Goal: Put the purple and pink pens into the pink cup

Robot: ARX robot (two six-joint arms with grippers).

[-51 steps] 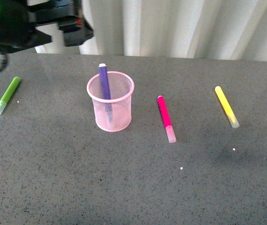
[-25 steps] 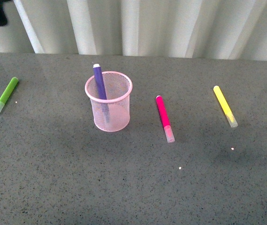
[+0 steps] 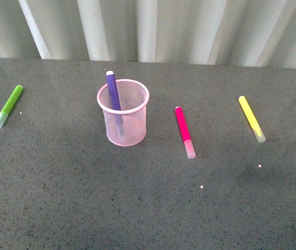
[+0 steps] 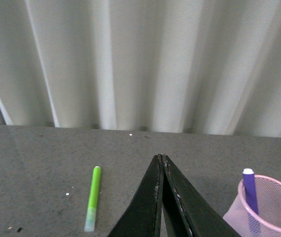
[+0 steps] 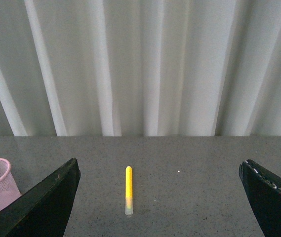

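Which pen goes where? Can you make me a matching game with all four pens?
Things:
1. purple pen
2. pink pen
3. lime-green marker
4. yellow marker

Places:
A. lying on the table, farthest to the right
B. standing inside the pink cup, leaning on its rim
C. lying on the table, farthest to the left
D. lying on the table just right of the pink cup, not touching it

Pairs: 1-B, 2-D, 3-C, 4-A
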